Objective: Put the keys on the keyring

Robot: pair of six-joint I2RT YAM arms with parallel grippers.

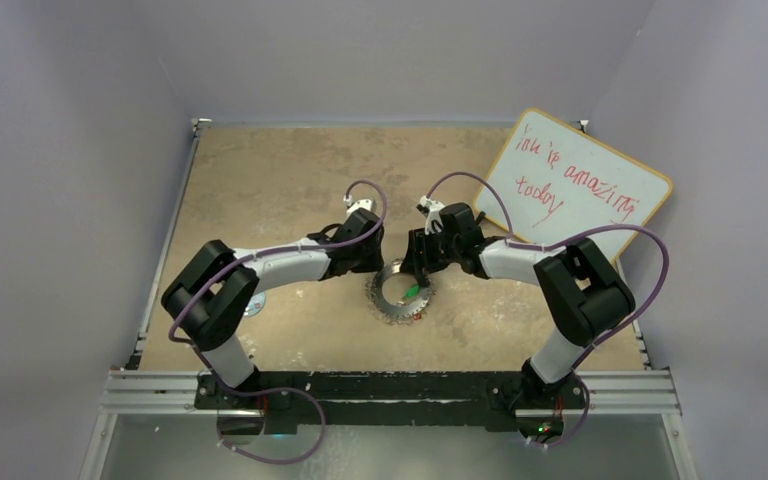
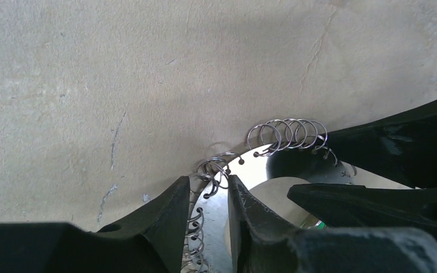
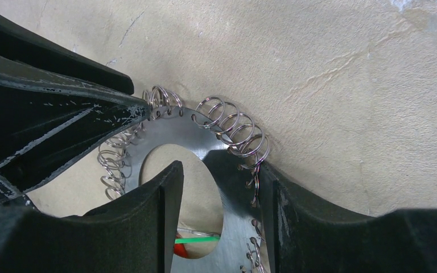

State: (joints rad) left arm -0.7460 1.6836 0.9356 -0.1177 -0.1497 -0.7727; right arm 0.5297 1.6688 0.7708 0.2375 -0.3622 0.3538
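The ring (image 1: 387, 306) lies flat mid-desk (image 1: 260, 190), between the two arms. The green key (image 3: 196, 240) sits inside its open centre, with what looks like the red key (image 3: 181, 251) touching it. The left hand (image 2: 207, 181) straddles the ring's far-left rim, fingers close on either side of the loops (image 2: 287, 133); whether they pinch, I cannot tell. The right hand (image 3: 221, 166) stands apart across the far-right band, one finger in the hole, the other against the fringe, not clamped.

The ring looks like thin sheet metal: stiff, light and slick on its faces, so it may skate or tip when squeezed. The flat band seems the best hold, since the wire loops look springy and likely to snag. The keys look featherweight and awkward to pinch off the desk; the plastic head is the place to take them.
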